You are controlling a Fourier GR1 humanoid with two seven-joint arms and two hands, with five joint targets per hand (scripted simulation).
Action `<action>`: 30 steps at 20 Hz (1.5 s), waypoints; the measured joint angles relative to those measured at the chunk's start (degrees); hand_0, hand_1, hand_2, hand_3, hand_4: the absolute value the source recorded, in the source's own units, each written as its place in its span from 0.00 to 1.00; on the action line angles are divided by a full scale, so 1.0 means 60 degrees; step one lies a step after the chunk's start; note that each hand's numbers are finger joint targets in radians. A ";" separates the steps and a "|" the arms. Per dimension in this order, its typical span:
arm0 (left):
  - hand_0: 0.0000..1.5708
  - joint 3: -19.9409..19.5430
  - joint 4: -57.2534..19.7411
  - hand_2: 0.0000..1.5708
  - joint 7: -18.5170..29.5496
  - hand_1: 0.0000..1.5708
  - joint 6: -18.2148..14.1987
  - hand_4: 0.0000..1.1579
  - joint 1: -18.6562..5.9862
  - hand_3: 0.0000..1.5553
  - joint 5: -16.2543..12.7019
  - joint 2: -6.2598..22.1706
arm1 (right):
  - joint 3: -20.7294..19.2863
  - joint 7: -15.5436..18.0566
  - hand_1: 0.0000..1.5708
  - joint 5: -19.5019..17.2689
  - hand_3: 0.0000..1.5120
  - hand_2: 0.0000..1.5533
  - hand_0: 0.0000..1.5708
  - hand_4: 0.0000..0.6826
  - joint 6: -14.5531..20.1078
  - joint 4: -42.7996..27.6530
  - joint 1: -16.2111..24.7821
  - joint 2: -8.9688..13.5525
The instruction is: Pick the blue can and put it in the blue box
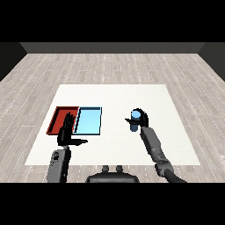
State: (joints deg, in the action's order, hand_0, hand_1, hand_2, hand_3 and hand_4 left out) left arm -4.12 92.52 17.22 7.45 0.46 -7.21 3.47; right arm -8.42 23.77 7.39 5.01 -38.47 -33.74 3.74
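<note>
Right hand (pixel 141 118) curled round the blue can (pixel 136 120), upright, off the bench (pixel 114 94) maybe, hard to tell. Light blue tray (pixel 88 121) well off to that hand's left, long axis running away. Left hand (pixel 67 130) open, empty, overlapping the trays' near edge.

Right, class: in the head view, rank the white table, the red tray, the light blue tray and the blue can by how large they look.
1. White table.
2. Red tray and light blue tray: look alike; the left hand covers part of the red one, so unranked.
3. Blue can, smallest.
</note>
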 measured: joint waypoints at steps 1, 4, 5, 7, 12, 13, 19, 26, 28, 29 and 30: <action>0.00 0.0029 0.0087 0.00 -0.0088 0.00 -0.0009 0.00 0.0006 0.00 0.0006 0.0000 | 0.0126 -0.0194 0.94 -0.0029 0.95 0.95 0.94 0.91 0.0022 -0.0379 0.0104 -0.0036; 0.00 0.0127 -0.0021 0.00 0.0058 0.00 0.0019 0.00 0.0071 0.00 0.0133 -0.0028 | 0.0442 -0.0570 0.94 -0.0176 0.96 0.95 0.94 0.93 0.0154 -0.1149 0.0084 -0.0156; 0.00 0.0199 0.0037 0.00 -0.0035 0.00 -0.0054 0.00 0.0022 0.00 0.0220 -0.0055 | 0.0547 -0.0708 0.95 -0.0203 0.96 0.96 0.95 0.93 0.0157 -0.1510 0.0140 -0.0167; 0.00 0.0280 -0.0200 0.00 0.0075 0.00 -0.0101 0.00 -0.0124 0.00 0.0370 -0.0105 | 0.0791 -0.0866 0.92 -0.0243 0.95 0.95 0.92 0.92 0.0325 -0.2095 0.0061 -0.0319; 0.00 0.0536 -0.0067 0.00 -0.0382 0.00 0.0015 0.00 -0.0200 0.00 0.0204 -0.0263 | 0.1068 -0.1074 0.93 -0.0367 0.95 0.94 0.93 0.93 0.0271 -0.2938 -0.0042 -0.0357; 0.00 0.0603 -0.0112 0.00 -0.0532 0.00 0.0049 0.00 -0.0263 0.00 0.0133 -0.0321 | 0.1127 -0.0978 0.94 -0.0415 0.95 0.94 0.94 0.94 0.0260 -0.2932 -0.0069 -0.0413; 0.00 0.1020 -0.0254 0.00 -0.1035 0.00 0.0037 0.00 -0.0459 0.00 -0.0165 -0.0516 | 0.1816 -0.1706 0.95 -0.0498 0.95 0.94 0.95 0.93 0.0471 -0.4637 0.0612 -0.0546; 0.00 0.1699 -0.0365 0.00 -0.1382 0.00 -0.0135 0.00 -0.0622 0.00 -0.0736 -0.0564 | 0.2639 -0.1979 0.93 -0.0468 0.95 0.94 0.93 0.92 0.0814 -0.5846 0.1525 -0.0603; 0.00 0.2061 -0.0470 0.00 -0.1503 0.00 -0.0461 0.00 -0.0742 0.00 -0.0729 -0.0569 | 0.2664 -0.2143 0.92 -0.0487 0.95 0.94 0.92 0.91 0.0805 -0.6033 0.1508 -0.0584; 0.00 0.2288 -0.0414 0.00 -0.1643 0.00 -0.0697 0.00 -0.0814 0.00 -0.0702 -0.0571 | 0.2734 -0.2242 0.91 -0.0489 0.95 0.94 0.91 0.90 0.0806 -0.6230 0.1600 -0.0591; 0.00 0.2397 -0.0544 0.00 -0.1623 0.00 -0.0828 0.00 -0.0933 0.00 -0.0702 -0.0572 | 0.2724 -0.2246 0.92 -0.0502 0.95 0.94 0.92 0.90 0.0696 -0.6236 0.1643 -0.0587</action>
State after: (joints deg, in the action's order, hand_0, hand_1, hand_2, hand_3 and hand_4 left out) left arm 10.26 89.25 7.48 2.48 -5.14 -11.42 0.04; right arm 7.92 10.29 4.37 9.18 -75.88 -23.88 0.22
